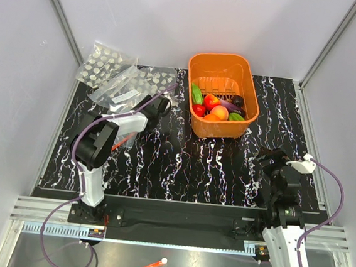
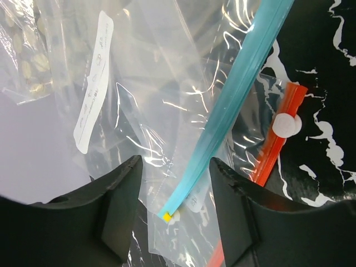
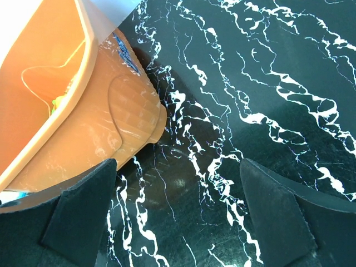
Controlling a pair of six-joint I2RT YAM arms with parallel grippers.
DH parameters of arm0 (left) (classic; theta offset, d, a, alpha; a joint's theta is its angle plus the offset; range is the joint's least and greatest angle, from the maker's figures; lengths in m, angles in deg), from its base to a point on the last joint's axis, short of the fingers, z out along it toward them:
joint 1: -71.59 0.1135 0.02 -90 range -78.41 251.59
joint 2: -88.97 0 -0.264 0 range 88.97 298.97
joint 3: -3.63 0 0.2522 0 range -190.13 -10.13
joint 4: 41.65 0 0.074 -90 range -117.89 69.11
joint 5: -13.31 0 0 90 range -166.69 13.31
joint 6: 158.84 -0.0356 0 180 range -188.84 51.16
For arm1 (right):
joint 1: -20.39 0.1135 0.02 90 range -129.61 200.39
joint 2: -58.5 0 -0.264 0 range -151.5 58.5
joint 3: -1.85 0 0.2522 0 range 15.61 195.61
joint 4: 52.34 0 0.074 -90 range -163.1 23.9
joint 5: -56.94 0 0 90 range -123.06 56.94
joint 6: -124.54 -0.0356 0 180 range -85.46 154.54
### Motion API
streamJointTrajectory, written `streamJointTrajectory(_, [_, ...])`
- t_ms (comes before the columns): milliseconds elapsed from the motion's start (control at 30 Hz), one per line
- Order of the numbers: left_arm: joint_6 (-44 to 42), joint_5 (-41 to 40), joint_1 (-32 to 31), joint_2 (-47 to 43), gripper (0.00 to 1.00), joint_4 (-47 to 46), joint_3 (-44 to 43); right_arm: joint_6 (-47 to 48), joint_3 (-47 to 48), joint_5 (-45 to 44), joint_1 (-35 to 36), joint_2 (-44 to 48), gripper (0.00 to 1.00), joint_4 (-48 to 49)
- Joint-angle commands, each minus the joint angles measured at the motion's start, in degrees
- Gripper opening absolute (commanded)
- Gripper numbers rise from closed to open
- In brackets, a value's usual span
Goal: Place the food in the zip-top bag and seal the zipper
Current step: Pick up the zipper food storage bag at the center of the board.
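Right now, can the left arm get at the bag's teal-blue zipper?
Probably yes: the left claw hangs just over the zipper, whose end lies between its open jaws, and nothing covers it.

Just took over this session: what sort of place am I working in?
Probably a lab test cell, not a kitchen: plain white walls on aluminium framing, a black marble-patterned tabletop, toy fruits and vegetables in an orange basket.
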Motion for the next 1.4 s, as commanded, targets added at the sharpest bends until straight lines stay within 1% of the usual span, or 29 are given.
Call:
streamJointTrajectory(0, [-0.2,-1.2,-0.16,0.68,0.55,-3.6,-1.16,0.61,-0.26,0.5,0.23,-0.84,1.0,2.39])
streamJointTrajectory(133, [-0.12,-1.29,0.37,1.38,0.41,-4.3,-0.8,0.52,-0.17,0.41,0.31,-0.93,1.0,2.39])
streamJointTrajectory(233, [0.23,-1.47,0.55,2.87,0.36,-4.39,-1.24,0.61,-0.17,0.41,0.23,-0.93,1.0,2.48])
streamJointTrajectory(300, [0.67,-1.03,0.63,3.31,0.36,-4.04,-1.59,0.52,-0.26,0.41,0.31,-0.93,1.0,2.4])
streamJointTrajectory(333, [0.76,-0.94,0.63,3.49,0.37,-3.69,-1.77,0.7,-0.26,0.24,0.31,-1.02,1.0,2.48])
streamJointTrajectory(433, [1.03,-0.94,0.55,3.31,0.5,-3.78,-1.6,0.61,-0.17,0.32,0.31,-1.1,1.0,2.57])
streamJointTrajectory(467, [0.85,-0.5,0.55,2.88,0.57,-3.86,-1.42,0.52,-0.17,0.32,0.4,-1.1,1.0,2.57])
streamJointTrajectory(600, [0.94,0.82,0.37,1.64,0.66,-4.21,-0.37,0.52,-0.17,0.24,0.23,-1.45,1.0,2.66])
streamJointTrajectory(667, [0.94,0.21,0.46,1.9,0.66,-4.39,-0.63,0.61,-0.08,0.32,0.23,-1.46,1.0,2.48])
streamJointTrajectory(767, [0.76,-0.67,0.37,2.52,0.59,-4.13,-1.68,0.52,-0.17,0.32,0.31,-1.46,1.0,2.57])
streamJointTrajectory(800, [1.11,-0.59,0.46,2.78,0.54,-3.43,-2.29,0.61,-0.17,0.24,0.31,-1.37,1.0,2.57])
streamJointTrajectory(900, [0.85,-1.72,0.46,4.1,0.46,-2.9,-4.13,0.43,-0.17,0.41,0.23,-1.45,1.0,2.48])
streamJointTrajectory(933, [0.76,-2.51,0.37,5.23,0.41,-2.72,-4.58,0.52,-0.17,0.33,0.23,-1.37,1.0,2.48])
streamJointTrajectory(1133, [1.03,-6.47,0.55,9.37,0.29,-2.2,-7.83,0.52,-0.08,0.32,0.31,-1.37,1.0,2.57])
streamJointTrajectory(1167, [1.29,-7.0,0.55,9.64,0.19,-1.67,-8.44,0.52,-0.17,0.32,0.23,-1.37,0.99,2.57])
streamJointTrajectory(1233, [2.78,-7.18,0.46,9.47,0.09,1.14,-10.64,0.52,-0.17,0.32,0.31,-1.37,1.0,2.57])
streamJointTrajectory(1267, [3.31,-7.88,0.46,9.29,0.01,2.1,-11.34,0.61,-0.08,0.32,0.31,-1.54,1.0,2.57])
streamJointTrajectory(1367, [6.99,-7.36,0.28,7.8,0.0,7.98,-14.95,0.7,-0.17,0.32,0.23,-1.46,1.0,2.57])
